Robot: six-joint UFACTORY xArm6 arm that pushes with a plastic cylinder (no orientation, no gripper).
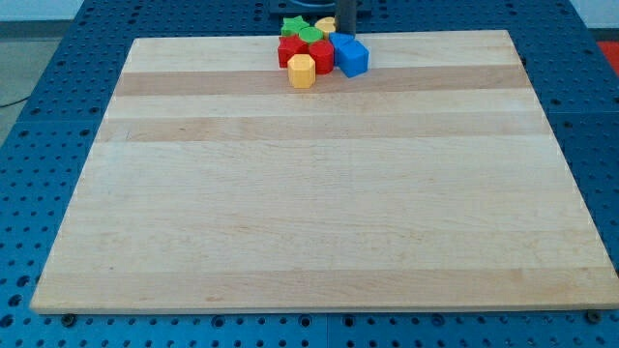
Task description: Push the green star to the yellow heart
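Observation:
The blocks are bunched together at the view's top centre of the wooden board (309, 193). The green star (292, 24) lies at the cluster's top left. The yellow heart (326, 23) lies to its right, partly hidden, with a green round block (309, 36) between and just below them. My tip (345, 34) comes down as a dark rod at the cluster's top right, right beside the yellow heart and just above the blue cube (351, 57). It is apart from the green star.
Two red blocks (291, 50) (321, 54) sit in the cluster's middle. A yellow hexagonal block (302, 71) sits at its bottom. The board's top edge runs right behind the cluster; blue perforated table (58, 77) surrounds the board.

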